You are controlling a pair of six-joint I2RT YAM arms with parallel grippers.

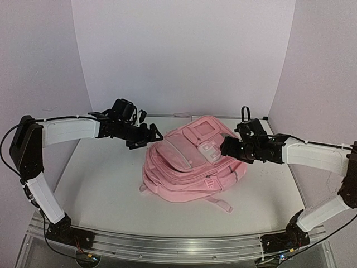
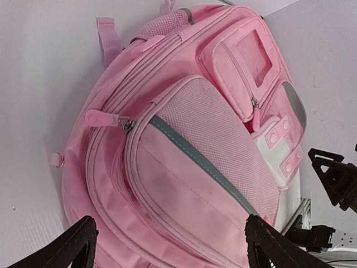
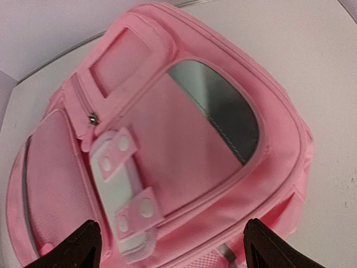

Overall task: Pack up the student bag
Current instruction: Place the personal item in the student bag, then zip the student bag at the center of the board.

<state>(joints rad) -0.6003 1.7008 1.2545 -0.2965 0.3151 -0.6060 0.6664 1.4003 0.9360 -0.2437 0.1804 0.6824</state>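
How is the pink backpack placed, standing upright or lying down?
Lying down: the backpack rests flat on the table, front pockets facing up.

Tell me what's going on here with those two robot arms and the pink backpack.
Two robot arms are working on a pink student bag that lies front-up in the middle of the white table. The left gripper hovers at its left side and the right gripper at its right, over the front pockets. Both are open and hold nothing. The large front pocket's zip looks partly open.
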